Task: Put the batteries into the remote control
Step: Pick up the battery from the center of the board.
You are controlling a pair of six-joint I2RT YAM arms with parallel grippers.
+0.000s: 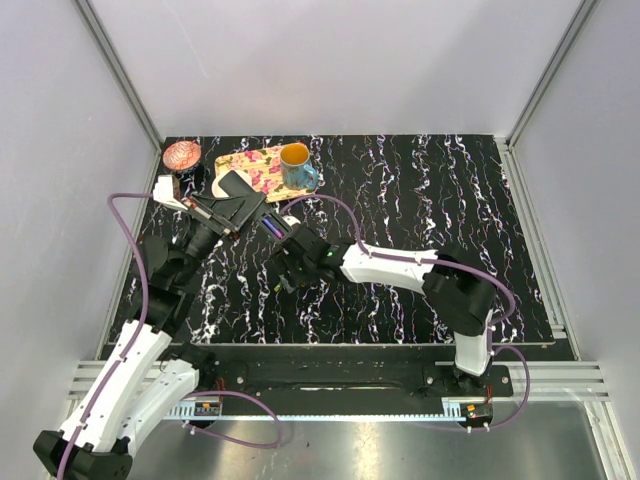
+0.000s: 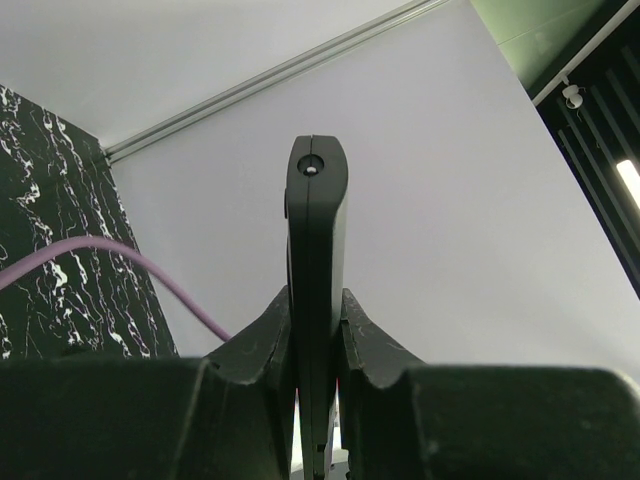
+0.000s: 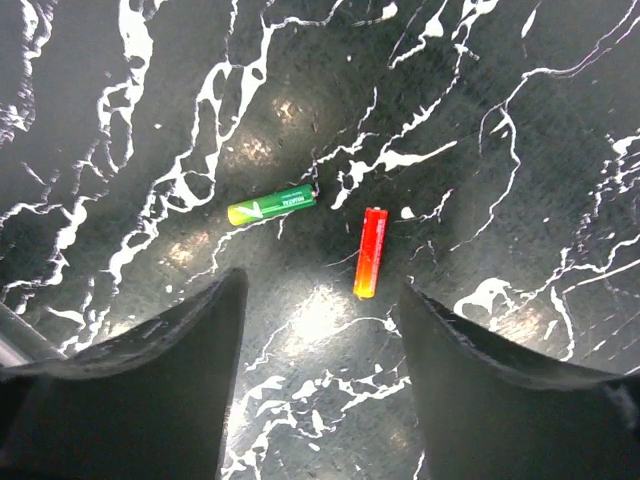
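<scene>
Table (image 1: 430, 190): black marbled top, and everything I list sits on or over it. Left gripper (image 2: 316, 325): I see its fingers clamped on the remote (image 2: 316, 230), held edge-on and raised off the table at far left, just near of the tray (image 1: 250, 163). Right gripper (image 3: 320, 290): fingers spread wide and holding nothing, hovering low over the middle of the table. Tray: yellow floral, at the far edge, carrying the mug (image 1: 296, 165). Green battery (image 3: 271, 205) and red-orange battery (image 3: 370, 252): both lie flat on the table just ahead of the open fingers, near each other but apart. Step in hand, as I judge it: picking up a battery, with none gripped yet. Next move, in my view: centre on the red-orange one, turn the fingers to straddle it across its width, descend and close without nudging the green one.
</scene>
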